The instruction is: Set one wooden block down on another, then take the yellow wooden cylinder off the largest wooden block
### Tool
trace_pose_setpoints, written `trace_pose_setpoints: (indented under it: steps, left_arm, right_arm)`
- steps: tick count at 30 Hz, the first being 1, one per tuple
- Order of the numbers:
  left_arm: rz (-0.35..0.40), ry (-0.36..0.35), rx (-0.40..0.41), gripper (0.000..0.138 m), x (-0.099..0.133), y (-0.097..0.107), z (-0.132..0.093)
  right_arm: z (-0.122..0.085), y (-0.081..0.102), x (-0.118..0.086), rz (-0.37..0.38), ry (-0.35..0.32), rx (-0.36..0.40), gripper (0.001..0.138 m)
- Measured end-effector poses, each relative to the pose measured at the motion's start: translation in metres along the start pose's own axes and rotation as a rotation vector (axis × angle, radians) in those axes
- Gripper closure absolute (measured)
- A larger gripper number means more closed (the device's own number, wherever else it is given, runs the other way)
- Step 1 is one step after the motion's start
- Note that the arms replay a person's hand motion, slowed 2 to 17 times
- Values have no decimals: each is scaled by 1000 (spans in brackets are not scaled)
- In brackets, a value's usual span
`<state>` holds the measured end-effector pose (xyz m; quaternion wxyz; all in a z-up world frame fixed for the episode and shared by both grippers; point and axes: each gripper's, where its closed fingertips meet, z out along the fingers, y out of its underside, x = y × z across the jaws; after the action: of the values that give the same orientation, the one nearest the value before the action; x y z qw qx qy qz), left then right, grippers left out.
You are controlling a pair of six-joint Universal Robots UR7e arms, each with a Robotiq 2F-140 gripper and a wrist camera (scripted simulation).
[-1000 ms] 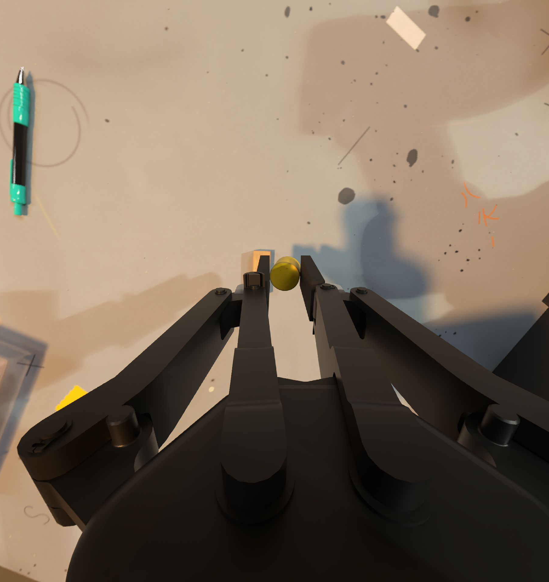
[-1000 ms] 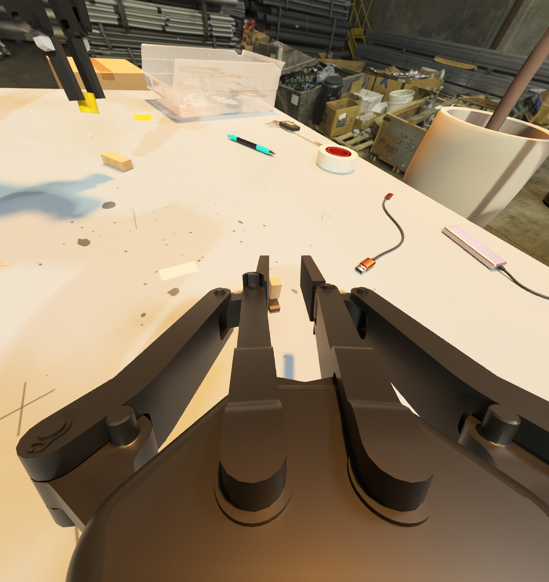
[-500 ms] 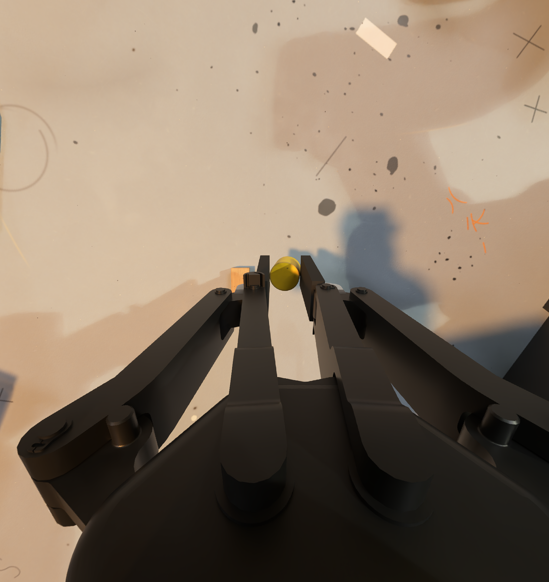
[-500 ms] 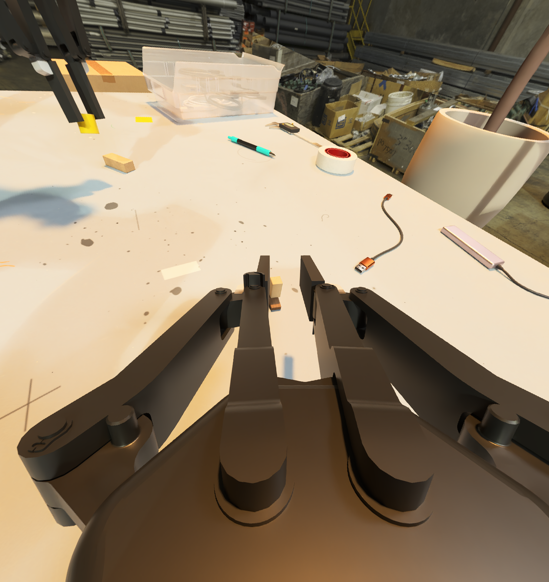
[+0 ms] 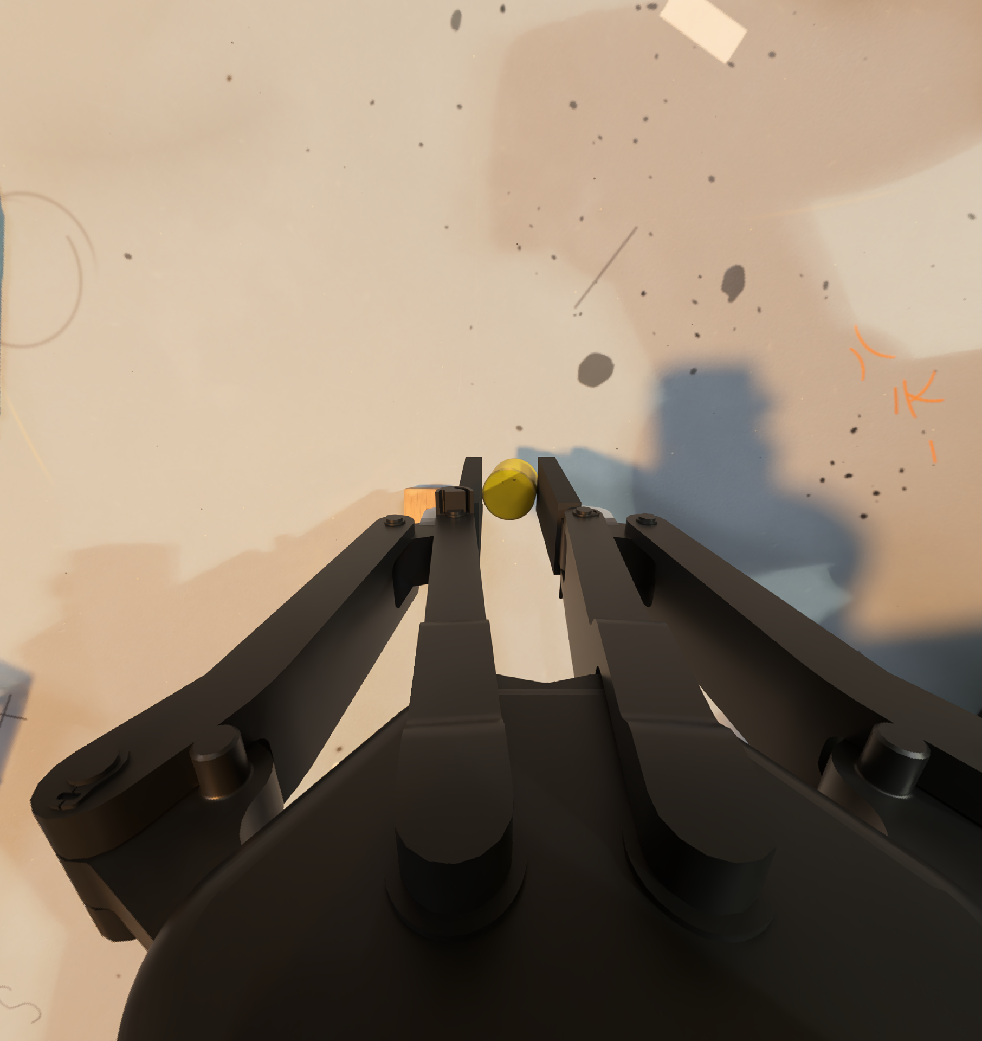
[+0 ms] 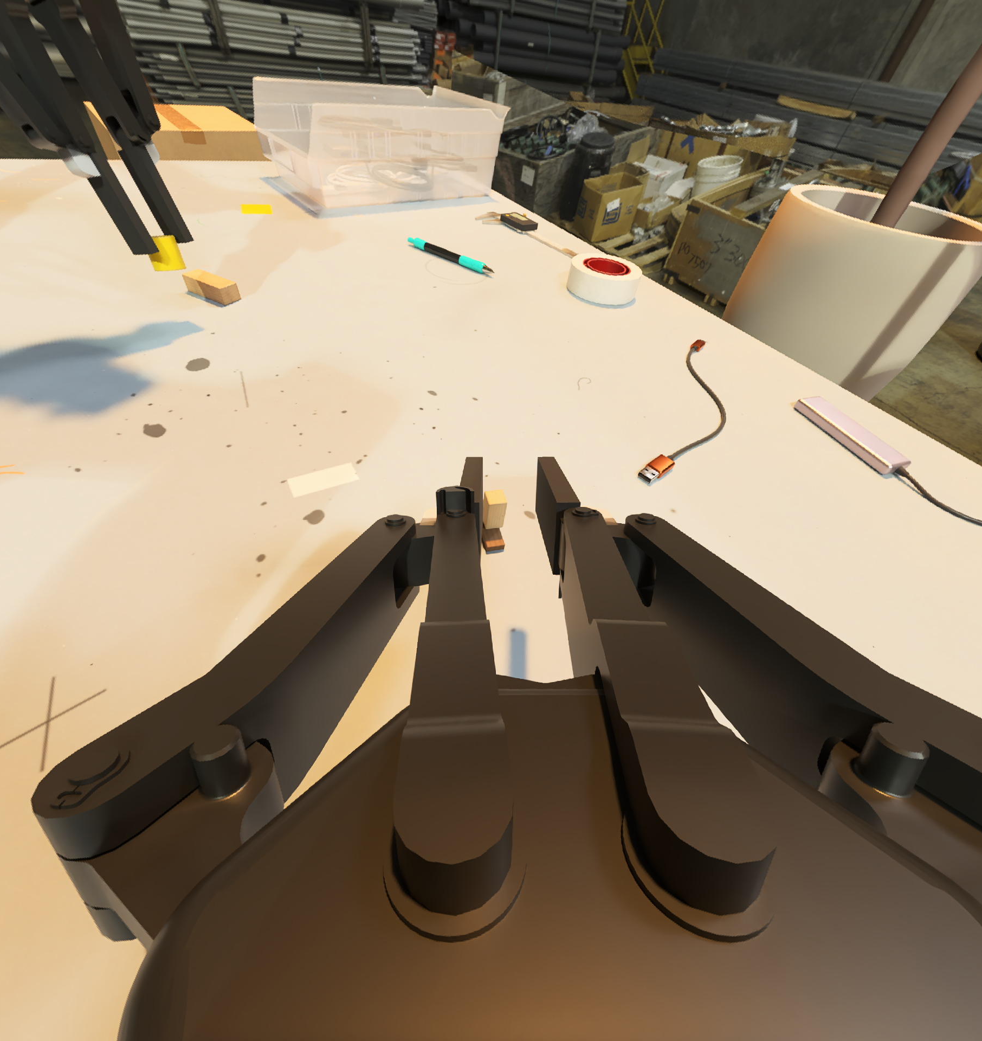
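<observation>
My left gripper [image 5: 508, 489] is shut on the yellow cylinder [image 5: 508, 489] and holds it over the table. The largest wooden block [image 5: 419, 501] peeks out just left of my left finger. In the right wrist view the same gripper [image 6: 159, 245] holds the cylinder [image 6: 166, 254] low, just behind and left of that block [image 6: 212, 286], apart from it. My right gripper [image 6: 510, 479] is open and empty. Beyond its fingertips a small pale block [image 6: 494, 506] stands on a dark brown block [image 6: 494, 542] on the table.
A teal and black pen [image 6: 449, 254], a roll of white tape [image 6: 604, 277], an orange-tipped cable [image 6: 702, 417] and a flat pale hub [image 6: 852, 434] lie to the right. A clear bin [image 6: 376, 152] and cardboard box [image 6: 207, 132] stand at the back. The table's right edge [image 6: 815, 372] is close by.
My left gripper has carried the yellow cylinder down and toward the largest block, ending beside it. My right gripper has barely moved; the stacked blocks stay put.
</observation>
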<state>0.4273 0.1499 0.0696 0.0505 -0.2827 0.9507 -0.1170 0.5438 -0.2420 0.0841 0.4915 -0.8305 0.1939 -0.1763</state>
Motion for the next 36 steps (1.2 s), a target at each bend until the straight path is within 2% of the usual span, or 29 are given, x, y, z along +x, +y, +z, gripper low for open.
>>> trace_pose_setpoints:
  steps: [18, 36]
  left_arm:
    - [28, -182, -41, 112, 4, -6, 32]
    - [-3, -302, -15, 112, -5, -18, 35]
  right_arm:
    - [4, 3, -2, -3, -3, -15, 114]
    - [6, 5, -2, -1, -5, -24, 114]
